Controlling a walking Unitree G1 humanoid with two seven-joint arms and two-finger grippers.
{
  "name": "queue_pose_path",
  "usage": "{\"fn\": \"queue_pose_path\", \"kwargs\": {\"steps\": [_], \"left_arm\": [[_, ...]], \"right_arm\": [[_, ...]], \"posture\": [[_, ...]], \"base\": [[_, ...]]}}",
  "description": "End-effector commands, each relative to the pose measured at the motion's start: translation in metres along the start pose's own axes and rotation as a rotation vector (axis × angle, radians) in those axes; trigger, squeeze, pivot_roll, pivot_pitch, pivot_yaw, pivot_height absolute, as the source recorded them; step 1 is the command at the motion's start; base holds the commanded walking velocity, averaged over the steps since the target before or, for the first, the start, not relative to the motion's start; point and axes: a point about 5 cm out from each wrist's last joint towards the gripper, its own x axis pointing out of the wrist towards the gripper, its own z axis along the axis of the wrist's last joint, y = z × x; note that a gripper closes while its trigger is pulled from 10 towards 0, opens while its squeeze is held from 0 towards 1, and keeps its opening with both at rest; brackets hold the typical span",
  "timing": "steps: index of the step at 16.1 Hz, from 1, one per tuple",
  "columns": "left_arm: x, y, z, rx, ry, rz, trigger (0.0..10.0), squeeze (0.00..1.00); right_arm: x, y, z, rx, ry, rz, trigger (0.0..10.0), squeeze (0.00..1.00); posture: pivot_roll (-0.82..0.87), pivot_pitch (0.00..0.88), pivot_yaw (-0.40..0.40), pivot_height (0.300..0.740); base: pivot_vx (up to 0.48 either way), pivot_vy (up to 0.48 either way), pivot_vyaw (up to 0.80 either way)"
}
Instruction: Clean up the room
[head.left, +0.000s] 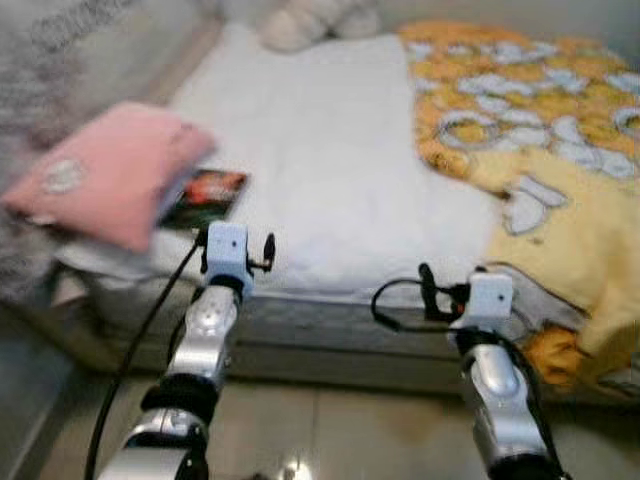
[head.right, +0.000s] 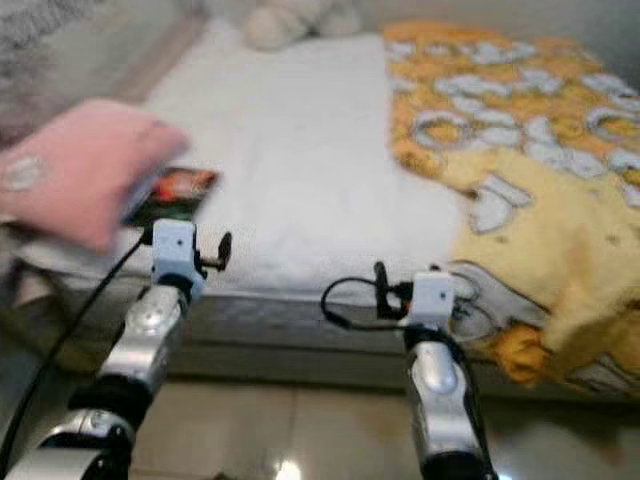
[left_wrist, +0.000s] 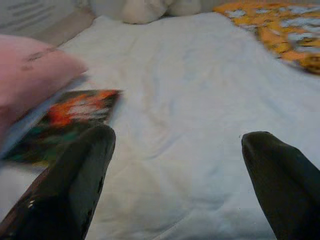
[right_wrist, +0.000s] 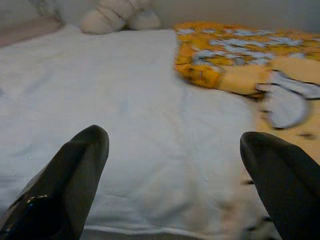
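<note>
On the bed (head.left: 330, 160), a pillow (head.left: 105, 180) is laid at the left edge, partly over a book (head.left: 207, 197) just to its right, a blanket (head.left: 540, 140) is spread over the right side, and a stuffed toy (head.left: 315, 20) is set at the far end.

The bed sheet (head.left: 330, 160) is white cloth, matt, with soft creases. The yellow blanket (head.left: 560, 150) looks like a thick, fleecy fabric with a printed pattern. The pink pillow (head.left: 105, 180) is smooth matt cloth. The book (left_wrist: 65, 117) has a cover that seems glossy, though the view is blurred. The left gripper (left_wrist: 180, 200) has shiny black fingers (left_wrist: 75, 185), probably plastic. The floor (head.left: 340, 430) is glossy tile.
</note>
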Motion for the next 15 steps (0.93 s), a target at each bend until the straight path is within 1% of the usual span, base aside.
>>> {"fn": "queue_pose_path", "kwargs": {"steps": [1,3,5,7,9,11,12,13,15], "left_arm": [[-0.002,-0.006,0.001,0.005,-0.02,-0.029,10.0,0.0],[-0.001,-0.009,0.002,-0.005,-0.029,-0.04,10.0,0.0],[-0.001,-0.012,0.005,-0.02,-0.053,-0.052,10.0,0.0],[-0.004,-0.014,0.004,-0.033,-0.065,-0.047,10.0,0.0],[-0.004,-0.01,0.003,-0.06,-0.056,-0.02,10.0,0.0],[-0.002,-0.004,0.005,-0.046,-0.064,-0.029,10.0,0.0],[-0.001,-0.002,0.008,-0.024,-0.076,-0.043,10.0,0.0],[0.001,-0.001,0.01,-0.021,-0.079,-0.047,10.0,0.0],[0.003,-0.008,0.014,-0.025,-0.089,-0.079,10.0,0.0]], "right_arm": [[0.0,-0.004,-0.001,0.003,0.002,-0.009,10.0,0.0],[0.001,0.0,0.001,0.004,-0.01,-0.001,10.0,0.0],[0.002,-0.003,0.001,0.003,-0.011,-0.011,10.0,0.0],[0.003,-0.01,0.004,-0.001,-0.026,-0.029,10.0,0.0],[0.003,-0.016,0.009,0.021,-0.064,-0.058,10.0,0.0],[0.002,-0.021,0.01,0.036,-0.076,-0.094,10.0,0.0],[0.001,-0.023,0.009,0.031,-0.072,-0.1,10.0,0.0],[0.0,-0.024,0.007,0.023,-0.063,-0.102,10.0,0.0],[0.001,-0.022,0.006,0.016,-0.057,-0.09,10.0,0.0]], "posture": [[0.03,0.0,0.015,0.74],[0.03,0.0,0.015,0.74],[0.03,0.0,0.015,0.74],[0.02,0.0,0.017,0.74],[0.02,0.0,0.019,0.74],[0.01,0.0,0.024,0.74],[0.01,0.0,0.029,0.74],[0.01,0.0,0.029,0.74],[0.01,0.0,0.029,0.74]], "base": [[0.259,-0.401,0.0],[0.259,-0.401,0.0],[0.126,-0.414,0.0],[0.0,-0.427,0.0],[0.0,-0.435,0.0],[0.0,-0.435,0.0],[0.0,-0.435,0.0],[0.0,-0.435,0.0],[0.0,-0.435,0.0]]}}
